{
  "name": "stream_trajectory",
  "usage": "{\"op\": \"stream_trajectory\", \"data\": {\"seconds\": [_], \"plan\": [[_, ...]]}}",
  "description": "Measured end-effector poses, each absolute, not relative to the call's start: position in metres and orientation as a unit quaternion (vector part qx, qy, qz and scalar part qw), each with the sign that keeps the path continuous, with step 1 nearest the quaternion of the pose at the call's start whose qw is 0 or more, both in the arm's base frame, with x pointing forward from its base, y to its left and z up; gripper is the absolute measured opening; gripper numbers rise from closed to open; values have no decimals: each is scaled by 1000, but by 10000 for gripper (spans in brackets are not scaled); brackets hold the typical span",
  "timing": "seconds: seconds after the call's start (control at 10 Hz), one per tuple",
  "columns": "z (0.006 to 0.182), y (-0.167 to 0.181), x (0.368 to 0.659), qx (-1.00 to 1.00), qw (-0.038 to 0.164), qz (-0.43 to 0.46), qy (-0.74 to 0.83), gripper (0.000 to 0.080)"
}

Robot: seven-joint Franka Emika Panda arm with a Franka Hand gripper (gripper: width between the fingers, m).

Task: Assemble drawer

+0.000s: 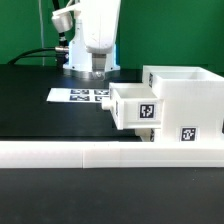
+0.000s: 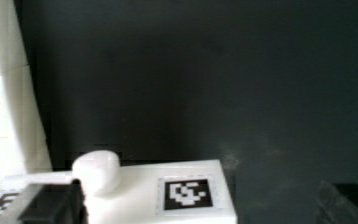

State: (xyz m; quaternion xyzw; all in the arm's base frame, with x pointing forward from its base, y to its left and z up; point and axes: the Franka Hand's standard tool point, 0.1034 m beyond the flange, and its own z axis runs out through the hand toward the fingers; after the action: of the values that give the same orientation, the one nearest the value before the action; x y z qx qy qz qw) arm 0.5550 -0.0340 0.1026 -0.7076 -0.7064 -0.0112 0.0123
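Observation:
The white drawer housing (image 1: 188, 105) stands at the exterior view's right, with square tags on its front. One white tray (image 1: 133, 106) sticks out of it toward the exterior view's left and carries a tag on its front face. My gripper (image 1: 96, 68) hangs above the table behind that tray, apart from it. In the wrist view a white tagged part (image 2: 179, 188) with a rounded knob (image 2: 98, 170) lies between my dark fingers (image 2: 37, 206). The fingers stand wide apart, so my gripper (image 2: 194, 207) is open and holds nothing. A second tray cannot be made out.
The marker board (image 1: 80, 95) lies flat on the black table below the arm. A long low white rail (image 1: 100, 152) runs along the near edge and also shows in the wrist view (image 2: 5, 90). A green wall stands behind.

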Motion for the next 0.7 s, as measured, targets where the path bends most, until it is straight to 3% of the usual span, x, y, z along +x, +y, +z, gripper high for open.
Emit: {"op": "stream_trajectory", "data": {"seconds": [0.1,0.4,0.7], "plan": [[93,-45,559,-696,38,-36,-716,649],[79,-61,580,-684,88,-84,-720,649],[72,-47,589,-683,99,-95,-718,649]]}}
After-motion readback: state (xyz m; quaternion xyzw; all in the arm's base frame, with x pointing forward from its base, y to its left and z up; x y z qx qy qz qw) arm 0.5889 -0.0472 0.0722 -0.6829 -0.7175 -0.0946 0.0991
